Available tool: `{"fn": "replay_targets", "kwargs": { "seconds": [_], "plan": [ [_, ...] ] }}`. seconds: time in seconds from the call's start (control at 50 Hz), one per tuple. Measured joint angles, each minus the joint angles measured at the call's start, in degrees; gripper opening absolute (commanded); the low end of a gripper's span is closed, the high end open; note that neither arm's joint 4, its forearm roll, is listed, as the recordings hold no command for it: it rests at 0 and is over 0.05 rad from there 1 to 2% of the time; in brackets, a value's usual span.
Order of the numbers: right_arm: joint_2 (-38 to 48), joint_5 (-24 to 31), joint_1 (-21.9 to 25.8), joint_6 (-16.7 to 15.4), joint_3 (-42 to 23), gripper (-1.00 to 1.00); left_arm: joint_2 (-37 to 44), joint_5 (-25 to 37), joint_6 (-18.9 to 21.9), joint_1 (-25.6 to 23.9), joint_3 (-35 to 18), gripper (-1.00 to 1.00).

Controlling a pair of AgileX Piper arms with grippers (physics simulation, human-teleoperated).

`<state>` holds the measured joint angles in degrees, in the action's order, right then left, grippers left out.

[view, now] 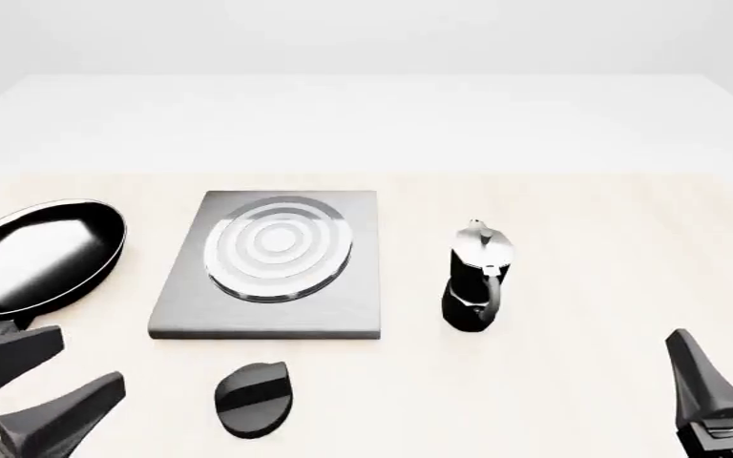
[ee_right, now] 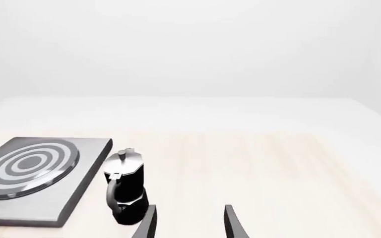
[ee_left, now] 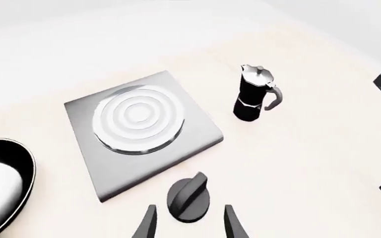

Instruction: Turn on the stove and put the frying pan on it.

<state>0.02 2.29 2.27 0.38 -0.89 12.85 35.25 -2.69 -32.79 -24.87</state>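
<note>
Front view is showing the frying pan (view: 38,256) lying far left beside the stove (view: 271,265), rigid, glossy, likely slippery, best gripped by its handle, while left gripper (view: 38,386) and right gripper (view: 729,377) are hovering wide-jawed, empty.

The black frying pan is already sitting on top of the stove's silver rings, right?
No. In the front view the frying pan sits on the table beside the stove, to its left. The silver rings have nothing on them.
</note>
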Motion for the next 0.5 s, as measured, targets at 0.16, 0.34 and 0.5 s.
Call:
{"fn": "replay_targets", "kwargs": {
  "seconds": [0.16, 0.34, 0.5],
  "plan": [
    [0.0, -0.08, 0.24, -0.1, 0.14, 1.0, -2.67, 4.84, 1.99, 7.55, -1.75, 1.0],
    [0.01, -0.07, 0.6, -0.09, 0.22, 1.0, -2.6, 6.67, 4.61, 15.72, -2.32, 1.0],
    [0.02, -0.15, 0.91, 0.03, 0.4, 1.0, -0.13, 5.87, 7.03, 22.54, -2.25, 1.0]
  ]
}}
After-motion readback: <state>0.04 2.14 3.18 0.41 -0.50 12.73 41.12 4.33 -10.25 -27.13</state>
